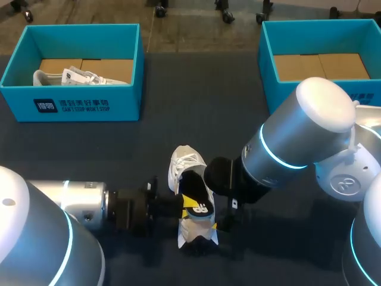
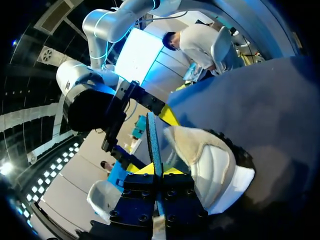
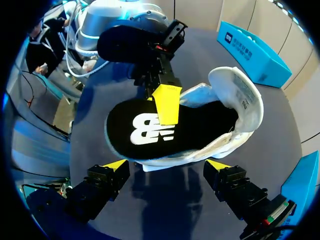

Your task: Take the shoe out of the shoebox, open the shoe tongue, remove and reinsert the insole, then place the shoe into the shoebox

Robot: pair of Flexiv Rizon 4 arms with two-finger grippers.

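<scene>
- Clamps the left gripper (image 2: 157,170) onto the insole (image 3: 150,130): one yellow tip on the black top face, the other underneath, at its left edge toward the near end.
- Reads as a pinch for sliding the insole along the shoe (image 3: 235,107), out or back in; cannot tell which.
- Hangs the right gripper (image 3: 167,166) wide open just right of and above the shoe, touching nothing. Probably parked there to pin the shoe down so it does not drag with the insole.
- Shows the insole tilted, logo side up. Far end tucked in under the tongue (image 3: 239,85), near end seemingly riding up over the shoe's rim.
- Has the tongue folded up and back toward the far end, which keeps the mouth open for the insole.
- Puts the shoe on the table (image 1: 208,113), about centre and toward the near edge, between both arms and well apart from both boxes.
- Runs the shoe's long axis near-to-far, slightly tilted. Toe judged to point far, heel near; same axis for the insole.
- Notes the left shoebox (image 1: 89,106) at far left with a second shoe (image 1: 77,76) inside, and the right shoebox (image 1: 266,65) at far right with only cardboard showing.
- Judged mid-task, at the insole step; boxing not yet done.
</scene>
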